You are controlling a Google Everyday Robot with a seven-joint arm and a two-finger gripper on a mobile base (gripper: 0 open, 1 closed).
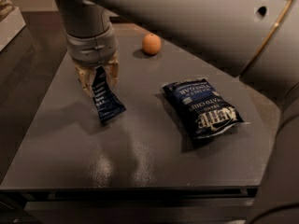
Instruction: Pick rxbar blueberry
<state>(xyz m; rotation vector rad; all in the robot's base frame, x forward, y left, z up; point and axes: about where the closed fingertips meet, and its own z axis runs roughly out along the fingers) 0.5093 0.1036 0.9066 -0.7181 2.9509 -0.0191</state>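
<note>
The rxbar blueberry is a small flat navy wrapper with rows of white text. It hangs tilted from my gripper, its lower end just above or barely touching the dark table at the left. The gripper points down, with its tan fingers shut on the bar's upper end. The arm's grey wrist rises above it and the large arm link crosses the top of the view.
A large puffy dark-blue chip bag lies to the right of the bar. An orange fruit sits at the table's far side. The arm's body fills the right edge. A light shelf corner shows at the far left.
</note>
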